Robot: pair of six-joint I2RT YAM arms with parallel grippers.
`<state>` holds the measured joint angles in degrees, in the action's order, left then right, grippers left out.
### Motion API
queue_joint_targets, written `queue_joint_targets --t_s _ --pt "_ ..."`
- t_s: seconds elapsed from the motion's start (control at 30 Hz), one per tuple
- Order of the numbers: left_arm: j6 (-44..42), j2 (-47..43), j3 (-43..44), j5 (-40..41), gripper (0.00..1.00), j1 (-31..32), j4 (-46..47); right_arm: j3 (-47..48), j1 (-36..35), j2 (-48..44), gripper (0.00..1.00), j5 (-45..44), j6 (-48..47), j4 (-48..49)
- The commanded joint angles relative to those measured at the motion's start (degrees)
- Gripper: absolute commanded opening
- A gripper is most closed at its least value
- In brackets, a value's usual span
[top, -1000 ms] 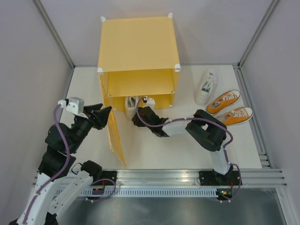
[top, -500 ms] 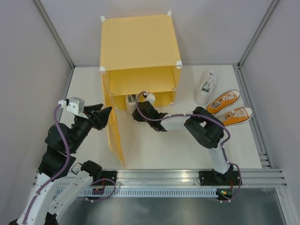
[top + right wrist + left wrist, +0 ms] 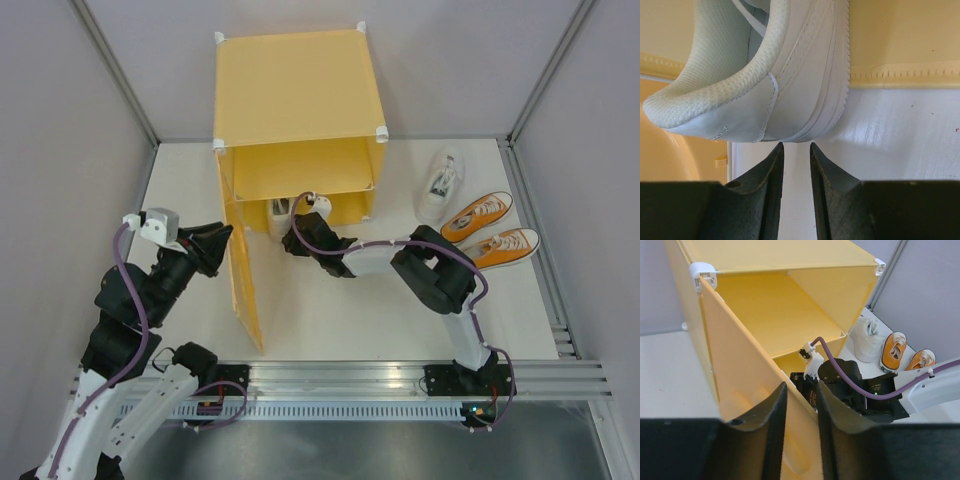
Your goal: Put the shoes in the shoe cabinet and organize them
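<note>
The yellow shoe cabinet point(image 3: 295, 100) stands at the back with its door point(image 3: 243, 290) swung open toward me. My left gripper point(image 3: 218, 243) straddles the door's free edge, and in the left wrist view the panel point(image 3: 740, 365) fills the gap at that gripper point(image 3: 801, 387). A white shoe point(image 3: 281, 212) lies in the lower compartment's mouth. My right gripper point(image 3: 293, 238) is right behind it. In the right wrist view that gripper point(image 3: 795, 146) is narrowly open and empty, tips at the shoe's heel point(image 3: 790, 75).
Another white shoe point(image 3: 440, 185) and two orange shoes point(image 3: 477, 217) point(image 3: 505, 247) lie on the table to the cabinet's right. The right arm stretches across the table in front of the cabinet. Grey walls close in on both sides.
The right gripper has pushed the white shoe deeper into the lower compartment, and the cabinet has shifted back a little. The door has swung slightly left, and the left jaws have narrowed on it.
</note>
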<state>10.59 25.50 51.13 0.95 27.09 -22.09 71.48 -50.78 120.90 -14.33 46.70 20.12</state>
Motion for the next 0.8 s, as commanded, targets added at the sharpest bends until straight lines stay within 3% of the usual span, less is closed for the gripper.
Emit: queue_joint_targets --t_s 0.0,0.07,0.43,0.77 --pt "-3.47 0.70 -2.09 -0.69 0.29 -0.02 -8.76 -0.55 2.01 -3.74 0.33 -1.58 0.06 4.14" --pt "-3.47 0.52 -2.09 -0.60 0.25 -0.02 -8.76 -0.73 2.09 -4.09 0.33 -1.06 0.06 3.96" --pt "-3.38 0.17 -2.27 -0.42 0.24 -0.02 -8.68 -0.56 1.83 -4.89 0.36 -0.52 -1.61 2.82" --pt "-3.65 0.17 -2.36 -0.25 0.24 -0.02 -8.68 2.87 1.92 -3.74 0.36 -6.32 -2.40 2.03"
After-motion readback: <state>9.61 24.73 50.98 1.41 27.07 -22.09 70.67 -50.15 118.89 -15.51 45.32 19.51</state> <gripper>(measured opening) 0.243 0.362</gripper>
